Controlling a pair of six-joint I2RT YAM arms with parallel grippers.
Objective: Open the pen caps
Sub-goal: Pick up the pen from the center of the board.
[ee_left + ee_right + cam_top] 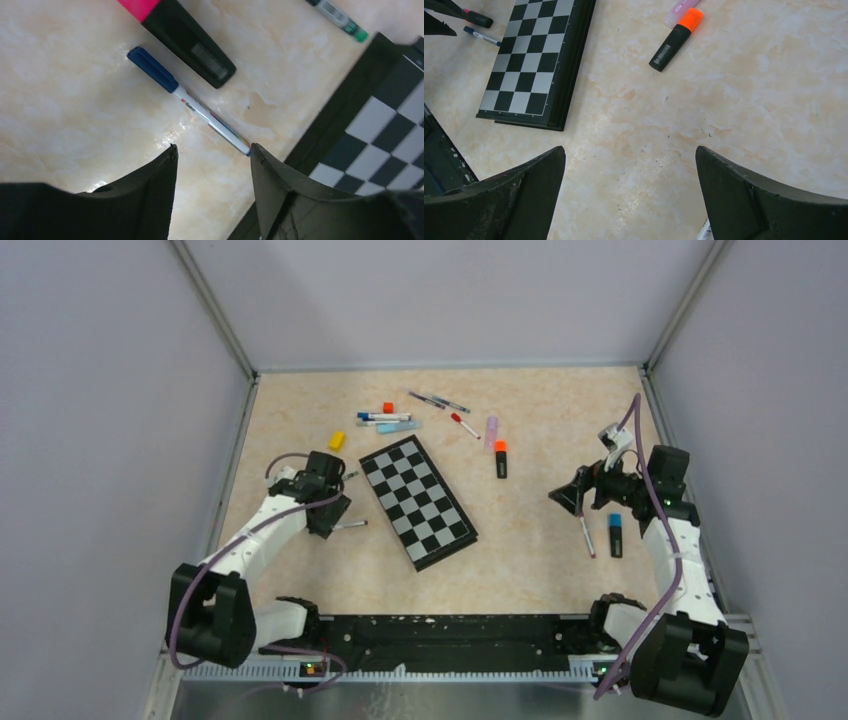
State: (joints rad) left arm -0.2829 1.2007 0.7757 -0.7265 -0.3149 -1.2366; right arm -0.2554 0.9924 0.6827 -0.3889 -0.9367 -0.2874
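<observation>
Left gripper (213,148) gapes near a slender navy cap (152,69) on its pen (214,122).

Light diffuse, from overhead, even across all views. Top view bright and sharp; arms throw short soft shadows onto the table (540,540). Left wrist: white glare patches on the glossy tabletop; left gripper fingers (145,200) dark, slightly soft. Right wrist: right gripper fingers (514,200) near-black, underexposed; tabletop crisp.

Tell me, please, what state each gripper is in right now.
Left gripper: half-open and closing, holding nothing.
Right gripper: open, holding nothing.
</observation>
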